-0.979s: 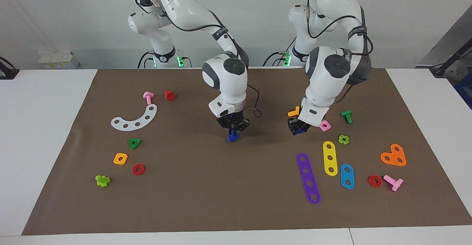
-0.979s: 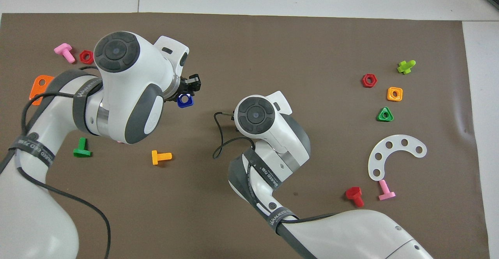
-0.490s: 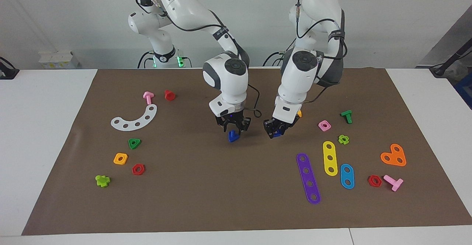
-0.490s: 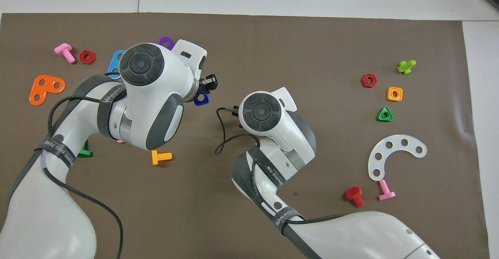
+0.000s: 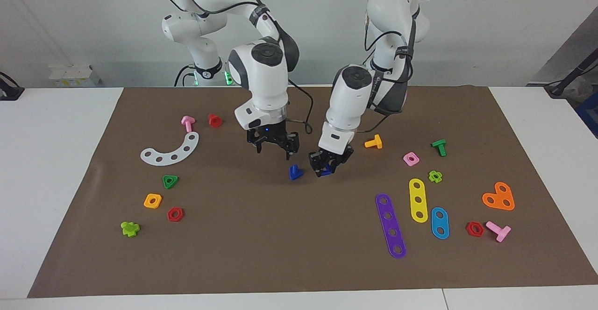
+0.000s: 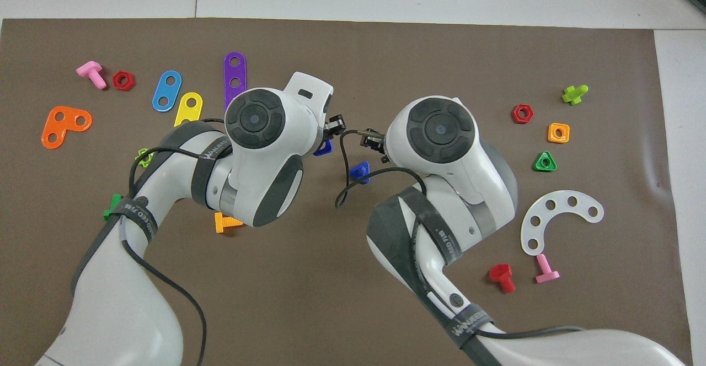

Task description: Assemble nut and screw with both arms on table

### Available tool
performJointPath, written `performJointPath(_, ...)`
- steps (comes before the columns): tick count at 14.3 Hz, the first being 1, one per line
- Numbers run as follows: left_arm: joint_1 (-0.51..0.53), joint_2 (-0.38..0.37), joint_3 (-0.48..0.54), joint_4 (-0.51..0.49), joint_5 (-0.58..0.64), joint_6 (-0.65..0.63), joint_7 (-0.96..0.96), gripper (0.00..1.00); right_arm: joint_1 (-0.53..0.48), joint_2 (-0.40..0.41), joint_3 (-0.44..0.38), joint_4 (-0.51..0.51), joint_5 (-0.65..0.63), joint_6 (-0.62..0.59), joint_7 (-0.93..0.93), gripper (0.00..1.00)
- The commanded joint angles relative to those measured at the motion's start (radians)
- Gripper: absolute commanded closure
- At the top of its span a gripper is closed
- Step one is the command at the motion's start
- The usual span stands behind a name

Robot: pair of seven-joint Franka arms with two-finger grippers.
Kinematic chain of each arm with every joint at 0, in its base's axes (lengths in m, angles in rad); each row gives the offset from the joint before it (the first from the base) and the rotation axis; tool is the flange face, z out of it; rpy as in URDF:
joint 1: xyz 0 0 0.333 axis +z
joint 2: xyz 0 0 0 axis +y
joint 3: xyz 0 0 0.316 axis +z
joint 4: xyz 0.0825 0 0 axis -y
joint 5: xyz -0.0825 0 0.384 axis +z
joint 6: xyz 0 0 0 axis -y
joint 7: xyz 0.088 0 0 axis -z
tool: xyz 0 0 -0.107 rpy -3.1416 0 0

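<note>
The dark-blue screw point(image 5: 295, 172) lies on the brown mat point(image 5: 261, 249) near its middle; it also shows in the overhead view point(image 6: 361, 170). My right gripper point(image 5: 274, 150) hangs open and empty above the mat, just beside the screw toward the right arm's end point(image 6: 370, 139). My left gripper point(image 5: 325, 166) is shut on the dark-blue nut point(image 5: 327, 172), low over the mat right beside the screw. In the overhead view the nut point(image 6: 324, 148) shows under the left gripper point(image 6: 332, 129).
Toward the left arm's end lie an orange bolt point(image 5: 373, 142), a pink square nut point(image 5: 411, 159), a green bolt point(image 5: 439, 147) and coloured strips point(image 5: 390, 225). Toward the right arm's end lie a white arc point(image 5: 171, 150), a green triangular nut point(image 5: 170, 181) and an orange square nut point(image 5: 153, 200).
My right gripper let go of the screw, which now lies on the mat, and rose away. My left gripper carried the nut toward the middle, up beside the screw.
</note>
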Motion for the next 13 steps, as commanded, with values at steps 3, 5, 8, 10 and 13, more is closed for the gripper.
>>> performJointPath(3,-0.074,0.039,0.018,0.005,-0.017,0.04,-0.005,1.0,-0.149,-0.187,0.009,-0.138,0.022,-0.041,-0.24,0.02)
performJointPath(5,-0.081,0.043,0.018,0.003,-0.017,0.039,-0.005,1.0,-0.204,-0.22,0.009,-0.137,0.022,-0.093,-0.34,0.02)
performJointPath(8,-0.1,0.043,0.017,-0.007,-0.017,0.028,-0.005,1.0,-0.284,-0.244,0.006,-0.126,0.028,-0.131,-0.464,0.02)
performJointPath(10,-0.104,0.045,0.017,-0.014,-0.017,0.035,-0.005,1.0,-0.327,-0.241,0.0,-0.106,0.106,-0.144,-0.527,0.02)
performJointPath(13,-0.111,0.051,0.017,-0.018,-0.017,0.043,-0.005,1.0,-0.354,-0.217,-0.003,-0.036,0.097,-0.185,-0.544,0.02)
